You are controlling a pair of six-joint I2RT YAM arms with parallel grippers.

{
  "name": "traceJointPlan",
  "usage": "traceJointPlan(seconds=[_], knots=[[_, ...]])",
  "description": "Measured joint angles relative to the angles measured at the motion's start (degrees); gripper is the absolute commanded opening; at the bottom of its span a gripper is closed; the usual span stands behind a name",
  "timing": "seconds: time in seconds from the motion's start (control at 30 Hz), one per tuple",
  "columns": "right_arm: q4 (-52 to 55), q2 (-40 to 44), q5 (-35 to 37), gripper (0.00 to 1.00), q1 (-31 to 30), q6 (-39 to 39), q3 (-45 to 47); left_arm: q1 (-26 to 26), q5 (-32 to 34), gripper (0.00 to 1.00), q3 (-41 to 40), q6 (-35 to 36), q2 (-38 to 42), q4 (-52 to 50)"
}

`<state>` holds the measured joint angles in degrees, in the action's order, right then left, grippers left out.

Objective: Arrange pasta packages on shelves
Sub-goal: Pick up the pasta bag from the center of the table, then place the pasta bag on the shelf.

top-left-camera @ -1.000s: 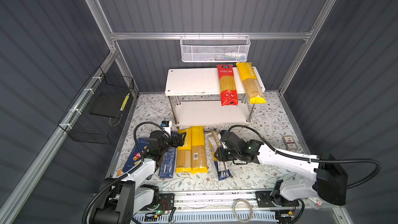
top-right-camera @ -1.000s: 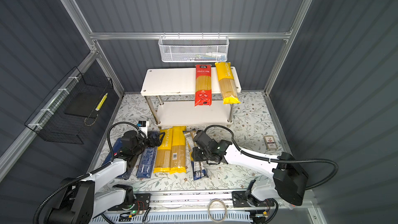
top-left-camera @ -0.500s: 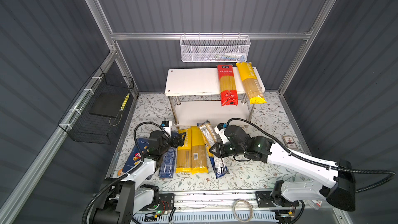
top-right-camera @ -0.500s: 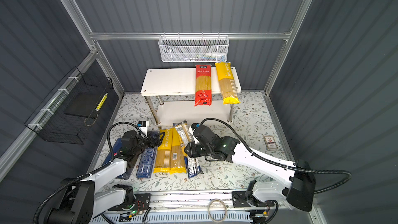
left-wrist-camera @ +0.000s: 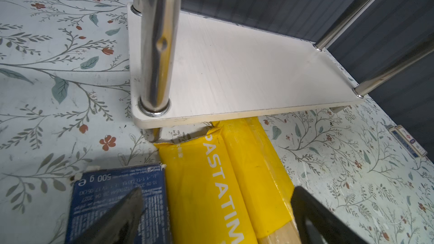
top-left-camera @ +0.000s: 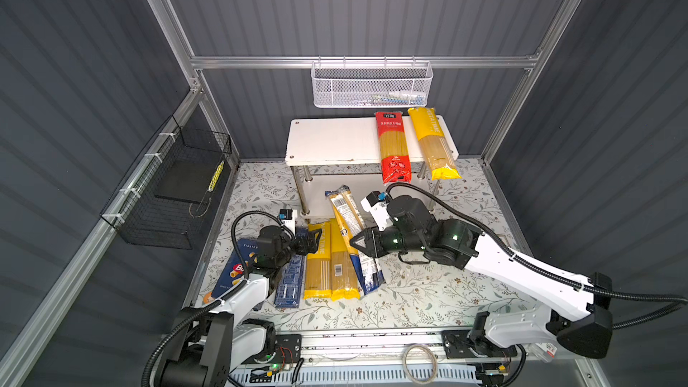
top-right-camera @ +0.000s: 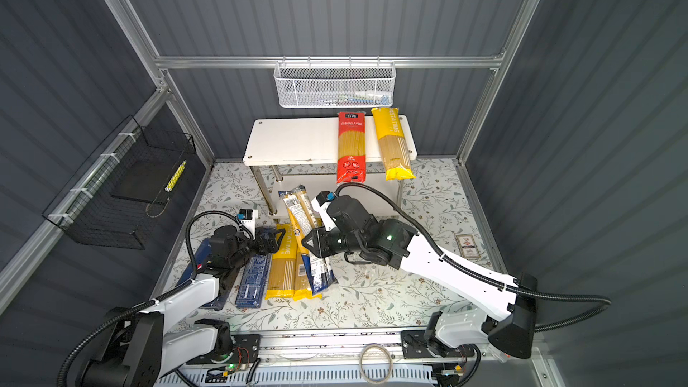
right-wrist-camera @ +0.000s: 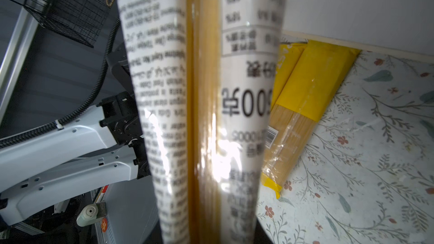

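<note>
grey-and-dark-blue plastic is what moved: a second ago the grey-and-dark-blue spaghetti bag lay flat on the floral surface, right of the two yellow bags. now the right gripper has it up at a slant, fingers pinched almost closed on its middle. its far end is raised toward the lower board of the shelves, and its near end crosses the edge of those yellow bags. whether that near end has left the surface i cannot tell. to my eye the pick is done and the carry begun, with five packages not yet shelved. the left gripper has not shifted: fingers spread full wide, holding nothing, above the narrow blue box and the yellow bags.

on the top board lie the red bag and a third yellow bag printed "pastatime". the same word runs along a yellow bag in the left wrist view, beside "500 g" on the box end. the wide blue box reads "rigaton"; its brand name is half hidden. the held bag shows a barcode and "500", upside down, in the right wrist view.
</note>
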<state>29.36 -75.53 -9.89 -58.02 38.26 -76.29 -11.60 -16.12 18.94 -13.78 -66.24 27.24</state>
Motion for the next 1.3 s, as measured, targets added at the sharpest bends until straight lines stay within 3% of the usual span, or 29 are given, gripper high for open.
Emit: traceJointPlan(seconds=[0.37,0.8,1.3], knots=[[1.18,-1.66,3.54,0.25,1.16,-2.56,-6.73,0.0,0.0,1.0,0.0,0.0,0.0,-0.2],[2.69,-10.08,5.14,0.25,8.44,-6.62,-19.63,0.0,0.0,1.0,0.0,0.0,0.0,-0.2],[5.05,-18.21,4.79,0.24,12.48,-10.47,-33.55,0.0,0.0,1.0,0.0,0.0,0.0,-0.22]])
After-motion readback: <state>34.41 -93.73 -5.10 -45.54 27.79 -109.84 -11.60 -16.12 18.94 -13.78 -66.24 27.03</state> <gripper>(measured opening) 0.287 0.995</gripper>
